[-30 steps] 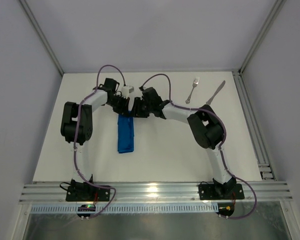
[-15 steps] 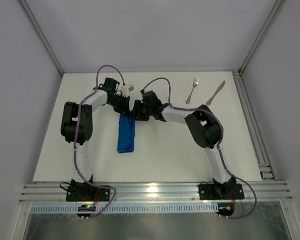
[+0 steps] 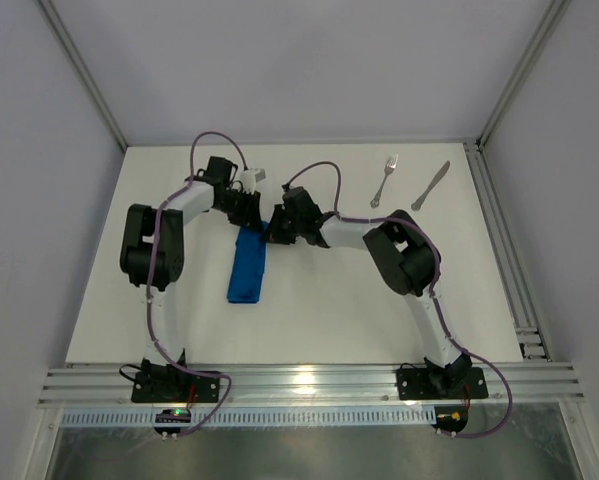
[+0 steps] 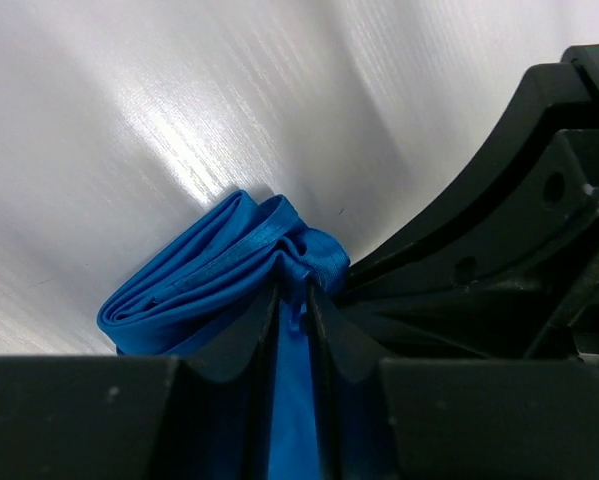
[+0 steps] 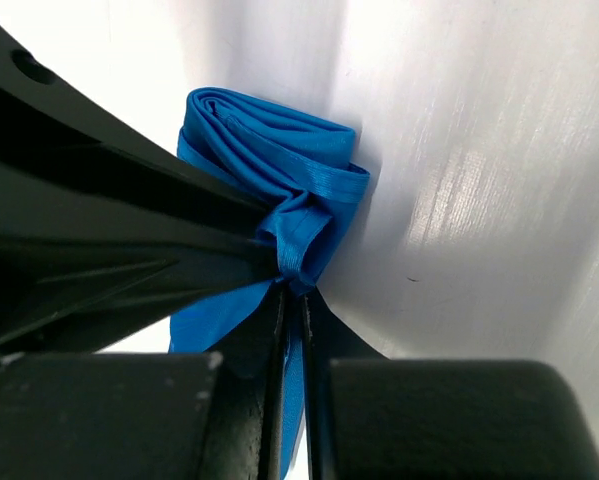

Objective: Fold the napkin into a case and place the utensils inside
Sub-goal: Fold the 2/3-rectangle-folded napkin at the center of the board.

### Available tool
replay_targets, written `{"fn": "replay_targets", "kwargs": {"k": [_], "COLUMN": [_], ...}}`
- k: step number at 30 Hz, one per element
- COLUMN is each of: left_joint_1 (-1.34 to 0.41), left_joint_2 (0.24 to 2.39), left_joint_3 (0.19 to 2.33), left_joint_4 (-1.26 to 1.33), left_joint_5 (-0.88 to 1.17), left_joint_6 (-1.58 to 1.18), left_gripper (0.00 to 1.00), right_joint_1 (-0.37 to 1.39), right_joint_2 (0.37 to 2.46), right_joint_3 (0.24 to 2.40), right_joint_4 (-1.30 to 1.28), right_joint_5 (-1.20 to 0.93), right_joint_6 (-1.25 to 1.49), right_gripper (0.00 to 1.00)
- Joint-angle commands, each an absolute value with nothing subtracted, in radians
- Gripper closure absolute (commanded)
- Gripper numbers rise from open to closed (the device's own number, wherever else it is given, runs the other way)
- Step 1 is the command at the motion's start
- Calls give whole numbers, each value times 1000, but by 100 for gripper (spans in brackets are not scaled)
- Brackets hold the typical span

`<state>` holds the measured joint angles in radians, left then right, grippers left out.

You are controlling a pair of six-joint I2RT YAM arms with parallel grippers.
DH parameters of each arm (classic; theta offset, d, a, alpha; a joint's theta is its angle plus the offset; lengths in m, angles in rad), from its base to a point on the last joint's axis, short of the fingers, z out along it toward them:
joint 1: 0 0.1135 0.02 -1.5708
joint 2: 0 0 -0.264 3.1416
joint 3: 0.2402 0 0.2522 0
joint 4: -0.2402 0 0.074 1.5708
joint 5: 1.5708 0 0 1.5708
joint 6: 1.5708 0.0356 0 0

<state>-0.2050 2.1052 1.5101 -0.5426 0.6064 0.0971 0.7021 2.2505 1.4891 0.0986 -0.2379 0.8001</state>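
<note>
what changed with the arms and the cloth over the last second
The right arm lowered, and the right fingers closed on the far end of the folded napkin. The napkin's near end swung slightly left. The left fingers still have that same far end between them. The fork and knife did not move.

White table [image 3: 329, 320], plain grey walls [image 3: 299, 70], aluminium rail [image 3: 309, 381] in front.
</note>
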Motion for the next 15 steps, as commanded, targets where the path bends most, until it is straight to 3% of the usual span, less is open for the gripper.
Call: {"fn": "replay_targets", "kwargs": {"k": [1, 6, 15], "left_joint_1": [-207, -196, -190], "left_joint_2": [2014, 1941, 1783], "left_joint_3": [1506, 1500, 1482], "left_joint_4": [-554, -636, -915], "left_joint_5": [669, 699, 618], "left_joint_6": [110, 163, 483], "left_gripper": [77, 66, 63], "right_joint_1": [707, 690, 683], "right_joint_2": [2267, 2261, 2264], "right_joint_3": [1457, 1430, 1407], "right_joint_4": [143, 182, 232], "right_joint_5": [-213, -230, -245], "right_joint_6": [828, 845, 884], "right_gripper": [96, 96, 96]}}
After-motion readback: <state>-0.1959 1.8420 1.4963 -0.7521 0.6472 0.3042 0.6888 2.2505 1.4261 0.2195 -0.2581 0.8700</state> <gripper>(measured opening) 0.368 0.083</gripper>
